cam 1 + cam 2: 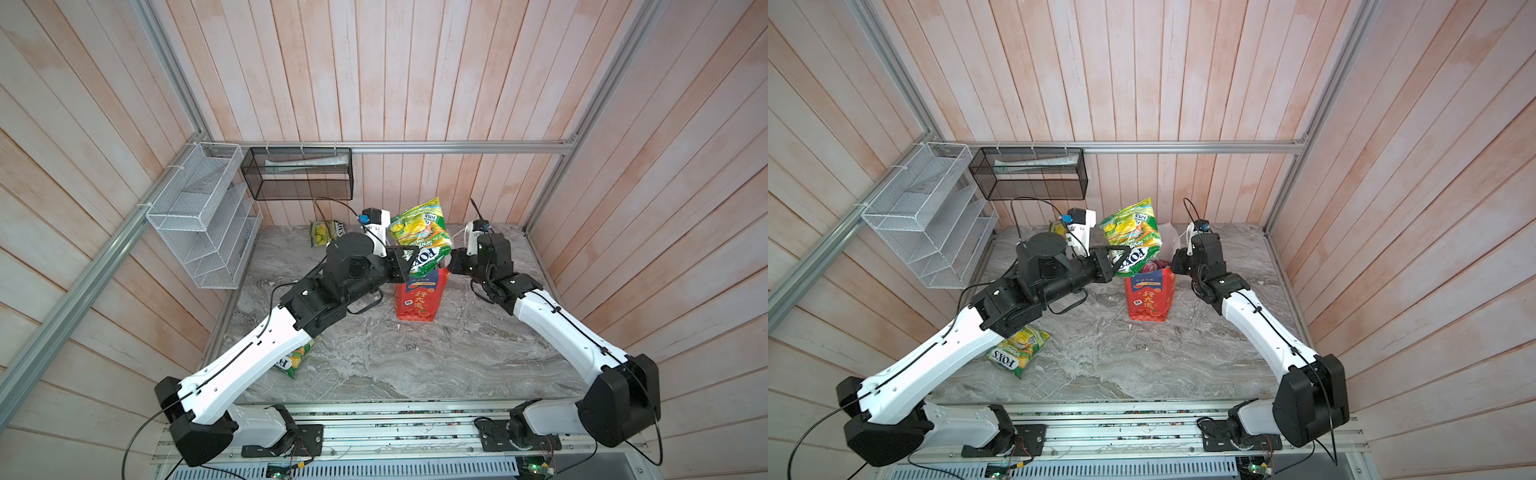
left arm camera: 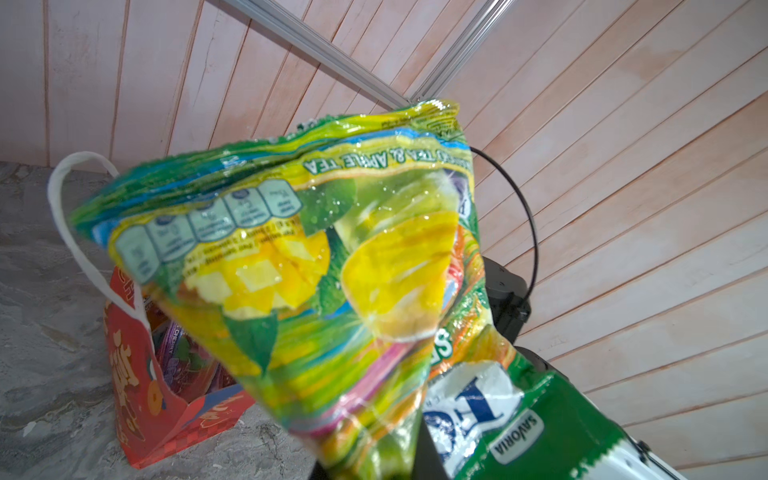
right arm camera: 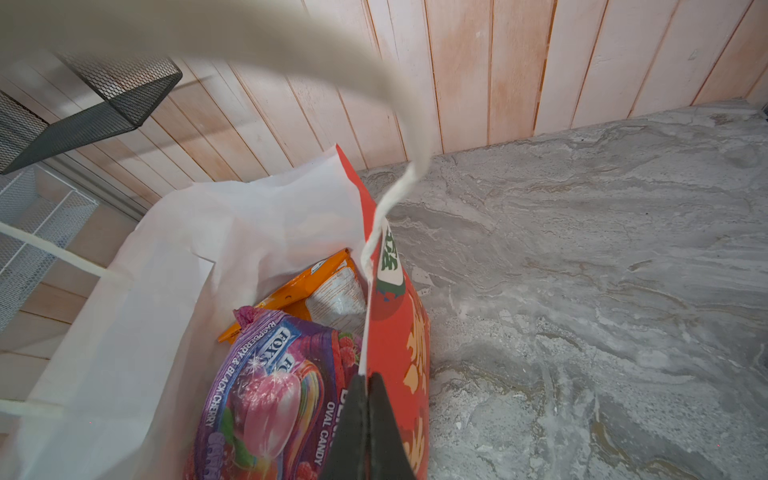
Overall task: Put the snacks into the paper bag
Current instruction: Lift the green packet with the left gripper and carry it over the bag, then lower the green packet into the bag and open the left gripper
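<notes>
One green-yellow glossy FOX'S candy packet (image 1: pixel 419 232) pinched by its logo end in the left gripper (image 1: pixel 409 266), jaws closed on the foil. Stands up from the jaws, long axis near upright, leaning toward the back wall, print upside down in both top views. Just below and slightly right of that grip: the open mouth of the tall red paper bag (image 1: pixel 419 299), white-lined, with white cord handles, upright on the grey marbled tabletop (image 1: pixel 1142 365).

Key relation: packet higher than the mouth and held by the end nearest it, so probably a short lowering or tipping, logo end first, between the bag's walls, after a short carry over to the mouth.

Right gripper (image 3: pixel 368 380) shut on the bag's red side wall at the rim, beside a handle cord, apparently holding the mouth open; nearer the bag, but occupied.

Already inside, from the right wrist view: purple raspberry FOX'S packet (image 3: pixel 270 395) and orange-and-white packet (image 3: pixel 299 291) low down, white lining bare above them. Not yet bagged: second green-yellow packet (image 1: pixel 1017 351) flat on that tabletop, partly under the left forearm, and third green-yellow packet (image 1: pixel 322 232) near the back wall.

Around: pale pink plank walls (image 1: pixel 415 83), white wire rack (image 1: pixel 203 216) and black mesh basket (image 1: pixel 299 174) hung on them, well apart from the bag.
</notes>
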`<state>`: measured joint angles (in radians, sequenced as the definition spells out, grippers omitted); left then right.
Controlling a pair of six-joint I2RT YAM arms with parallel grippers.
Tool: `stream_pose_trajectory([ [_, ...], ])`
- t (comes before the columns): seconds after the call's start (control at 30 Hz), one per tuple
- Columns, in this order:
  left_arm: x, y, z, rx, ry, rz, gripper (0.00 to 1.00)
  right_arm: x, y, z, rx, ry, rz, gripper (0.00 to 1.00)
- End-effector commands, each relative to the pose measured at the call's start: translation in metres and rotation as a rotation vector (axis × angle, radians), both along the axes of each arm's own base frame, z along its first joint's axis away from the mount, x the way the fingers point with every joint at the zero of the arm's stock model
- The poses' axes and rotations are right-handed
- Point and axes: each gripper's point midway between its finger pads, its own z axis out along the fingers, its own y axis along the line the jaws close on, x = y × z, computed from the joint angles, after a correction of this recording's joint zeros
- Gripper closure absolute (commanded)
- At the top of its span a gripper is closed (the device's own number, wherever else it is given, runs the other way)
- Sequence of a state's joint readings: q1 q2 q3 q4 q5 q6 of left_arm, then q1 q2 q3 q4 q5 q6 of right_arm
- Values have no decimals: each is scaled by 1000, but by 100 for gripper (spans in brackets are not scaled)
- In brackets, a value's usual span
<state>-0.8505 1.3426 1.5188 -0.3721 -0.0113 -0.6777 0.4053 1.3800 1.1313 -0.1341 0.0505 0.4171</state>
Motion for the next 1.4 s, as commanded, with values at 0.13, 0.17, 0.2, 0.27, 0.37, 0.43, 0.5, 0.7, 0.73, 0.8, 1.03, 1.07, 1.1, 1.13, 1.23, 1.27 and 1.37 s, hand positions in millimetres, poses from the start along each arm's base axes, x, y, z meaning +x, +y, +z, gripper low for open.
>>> stream_pose_trajectory([
  [0.13, 43, -19, -4, 120, -67, 83, 100, -6, 0, -11, -30, 26, 8, 100],
  [0.17, 49, -23, -9, 146, -66, 91, 100, -6, 0, -11, -29, 26, 9, 100],
  [0.2, 56, -27, -14, 166, -63, 94, 100, -6, 0, -11, -29, 26, 8, 100],
  [0.27, 67, -34, -23, 212, -50, 96, 100, -6, 0, -10, -29, 25, 8, 100],
  [0.37, 85, -43, -38, 295, -33, 109, 100, -6, 0, -9, -29, 23, 6, 100],
  [0.43, 96, -48, -46, 338, -28, 110, 100, -6, -1, -9, -30, 23, 6, 100],
  [0.5, 108, -50, -55, 384, -19, 129, 100, -6, 0, -10, -30, 24, 6, 100],
  [0.7, 133, -50, -88, 464, 71, 94, 100, -6, 0, -11, -31, 26, 7, 100],
  [0.73, 136, -47, -93, 470, 91, 94, 100, -6, 0, -11, -30, 26, 7, 100],
  [0.8, 140, -44, -106, 487, 126, 88, 100, -6, 0, -11, -31, 27, 6, 100],
  [1.03, 139, -41, -144, 586, 210, 50, 100, -6, 0, -11, -32, 26, 7, 100],
  [1.07, 138, -42, -150, 598, 222, 40, 100, -6, 0, -11, -31, 26, 6, 100],
  [1.1, 137, -43, -153, 604, 228, 30, 100, -6, 0, -12, -32, 28, 7, 100],
  [1.13, 137, -44, -157, 610, 233, 21, 100, -6, 0, -13, -32, 30, 7, 100],
  [1.23, 141, -47, -165, 629, 242, 16, 100, -6, 2, -13, -34, 31, 11, 100],
  [1.27, 142, -48, -165, 634, 243, 16, 100, -6, 2, -12, -34, 29, 9, 100],
  [1.37, 148, -49, -165, 639, 234, 29, 97, -6, 1, -11, -34, 26, 8, 100],
])
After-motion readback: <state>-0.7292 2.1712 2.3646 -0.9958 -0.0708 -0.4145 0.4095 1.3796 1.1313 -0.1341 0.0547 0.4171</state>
